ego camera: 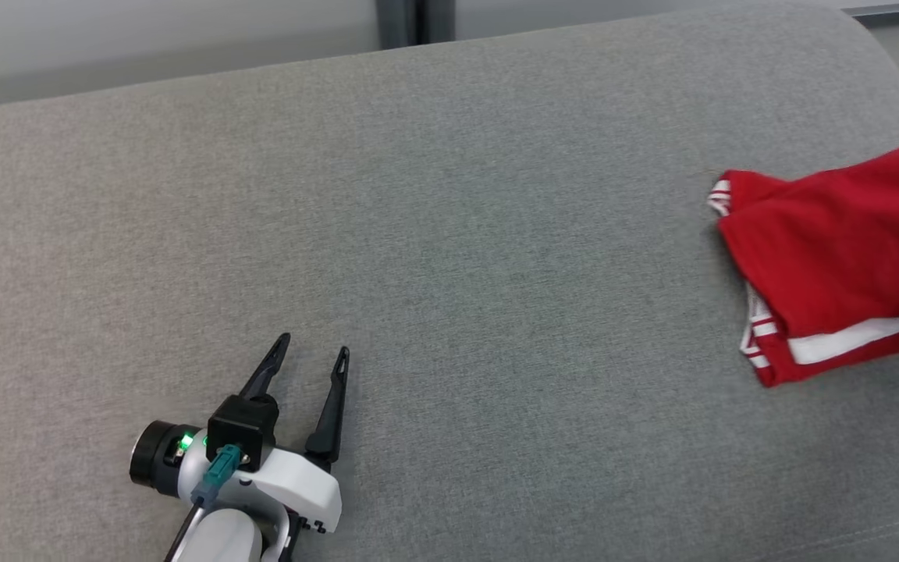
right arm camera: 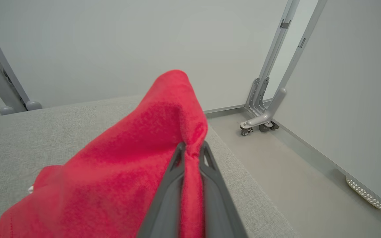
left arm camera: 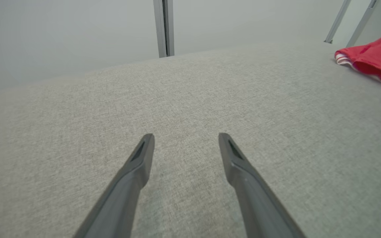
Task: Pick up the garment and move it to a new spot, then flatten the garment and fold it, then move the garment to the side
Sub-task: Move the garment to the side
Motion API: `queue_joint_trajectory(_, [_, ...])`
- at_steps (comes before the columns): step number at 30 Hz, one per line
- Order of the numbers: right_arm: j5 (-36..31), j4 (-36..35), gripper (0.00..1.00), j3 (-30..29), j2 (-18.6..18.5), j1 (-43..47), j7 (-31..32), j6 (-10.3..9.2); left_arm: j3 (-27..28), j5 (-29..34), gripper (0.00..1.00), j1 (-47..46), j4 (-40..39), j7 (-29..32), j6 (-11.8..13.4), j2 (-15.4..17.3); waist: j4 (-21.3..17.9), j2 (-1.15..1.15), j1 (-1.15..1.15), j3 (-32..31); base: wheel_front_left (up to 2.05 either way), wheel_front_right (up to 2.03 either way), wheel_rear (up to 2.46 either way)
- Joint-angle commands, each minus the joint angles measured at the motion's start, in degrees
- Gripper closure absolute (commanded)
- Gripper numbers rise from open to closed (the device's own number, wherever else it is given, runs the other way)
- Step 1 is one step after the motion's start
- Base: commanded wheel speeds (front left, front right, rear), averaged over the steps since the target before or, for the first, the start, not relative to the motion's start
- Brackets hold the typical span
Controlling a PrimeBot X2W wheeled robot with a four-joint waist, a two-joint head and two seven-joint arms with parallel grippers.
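Plainly, the red garment [ego camera: 832,242] sits at the far right of the grey upholstered cushion [ego camera: 449,234], close to its right edge and well apart from the left gripper [ego camera: 314,345]. The right gripper [right arm camera: 193,145] has its two dark fingers nearly closed on a raised fold of the red cloth. The fabric peaks just beyond the fingertips and slopes away down toward the cushion. Whether the low end rests on the upholstery or hangs just clear of it, I cannot tell. The left gripper lies low over bare cushion at the near left, fingers spread wide with nothing between them.

Judging by how it drapes, the garment is light, soft and limp, with a slightly fleecy face that should not slip from a firm pinch. Held at one point, it will likely sag into a bunch rather than hang flat, and layers may cling to each other. The white striped trim [ego camera: 847,337] marks a hem, probably thicker and firmer than the body cloth. For flattening, that edge or its corners look like the better hold, one gripper at each end, so the cloth can be pulled taut between them.
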Motion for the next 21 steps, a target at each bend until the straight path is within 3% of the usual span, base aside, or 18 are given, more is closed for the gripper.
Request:
queue_joint_trajectory(1, [-2.15,0.45,1.0,-2.83,-1.27,-0.16,0.0,-0.02,0.29,0.51,0.0,-1.01,-0.42,-0.27,-0.26,0.27,1.76,0.0,0.0,0.91,0.0,0.0,0.0])
queue_joint_trajectory(6, [-9.52,-0.78,1.0,-14.04,-3.16,0.44,-0.01,-0.02,0.68,0.87,0.0,-1.02,-0.89,-0.26,-0.3,0.24,3.73,0.0,0.0,1.43,0.0,0.0,0.0])
queue_joint_trajectory(7, [-10.91,-2.17,0.71,-16.02,-2.76,0.3,-0.02,-0.02,0.81,0.9,0.0,-1.03,-0.91,-0.26,-0.35,0.25,3.97,0.0,0.0,1.54,0.0,0.0,0.0])
queue_joint_trajectory(8, [-12.55,-3.29,0.0,-17.52,-1.94,0.2,0.0,-0.02,0.92,1.01,0.0,-1.03,-0.88,-0.26,-0.37,0.24,4.16,0.0,0.0,1.61,0.0,0.0,0.0])
queue_joint_trajectory(14, [-16.78,-11.68,0.0,-21.79,3.57,-0.93,0.0,-0.02,1.64,0.89,0.0,-0.86,-0.53,-0.26,-0.13,0.23,4.81,0.0,0.0,1.23,0.0,0.0,0.0])
queue_joint_trajectory(21, [-13.25,-19.63,0.0,-12.01,8.64,1.9,0.01,-0.02,2.62,-0.46,0.0,0.46,-0.46,-0.26,1.07,0.2,5.31,0.0,0.0,-1.02,0.0,0.0,0.0])
